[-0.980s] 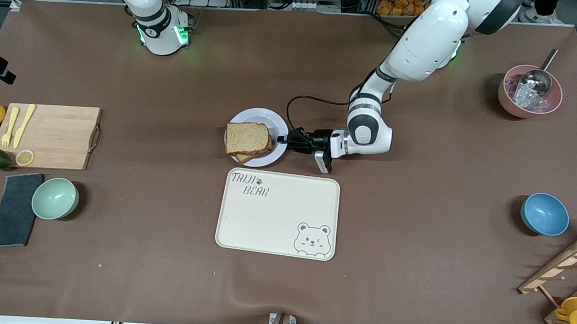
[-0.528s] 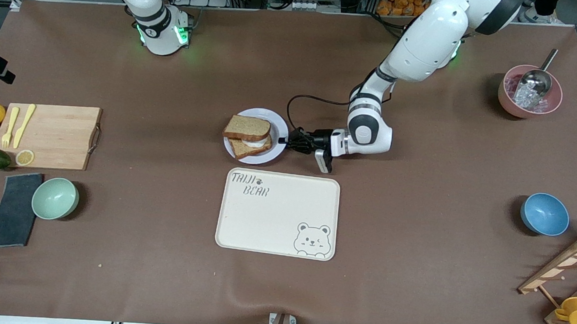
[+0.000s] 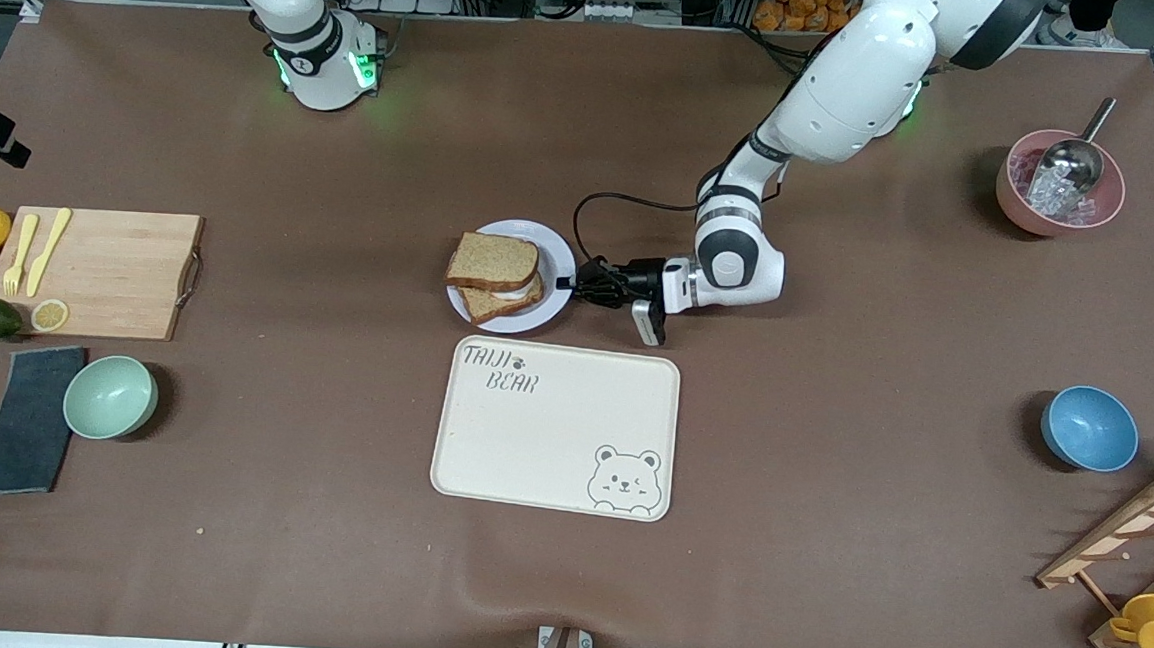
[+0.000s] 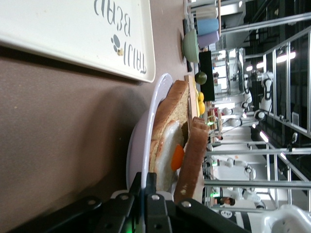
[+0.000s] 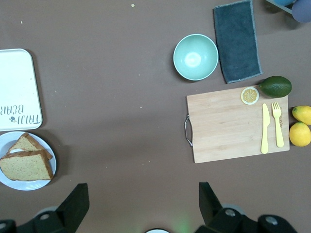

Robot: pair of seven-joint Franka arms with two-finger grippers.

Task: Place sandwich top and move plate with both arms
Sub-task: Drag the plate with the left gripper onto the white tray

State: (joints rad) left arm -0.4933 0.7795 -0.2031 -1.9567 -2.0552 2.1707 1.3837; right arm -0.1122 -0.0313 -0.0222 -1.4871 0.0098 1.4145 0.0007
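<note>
Plate [image 3: 557, 248] rim in left claw [image 3: 567, 283]

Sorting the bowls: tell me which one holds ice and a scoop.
The pink bowl at the left arm's end, with a metal scoop resting in ice. The blue bowl and green bowl are empty.

Two white robot arms with black grippers and green-lit bases

The left arm [image 3: 857, 81] is glossy white, built of rounded, bulbous segments with dark grey bands at the joints and a round cap on its wrist [image 3: 731, 263]; a black cable [image 3: 635, 200] loops out at about 10 o'clock from the wrist, and the left gripper [image 3: 567, 282] is black, with a small white and grey camera block [image 3: 647, 320] at 5 o'clock from it. In the left wrist view its black fingers [image 4: 150, 204] carry small round screws. The right arm [image 3: 291, 6] has the same white shell, a dark ring and green lights on its base [image 3: 327, 73]. The right gripper [image 5: 141, 206] shows two matte black fingers.
</note>
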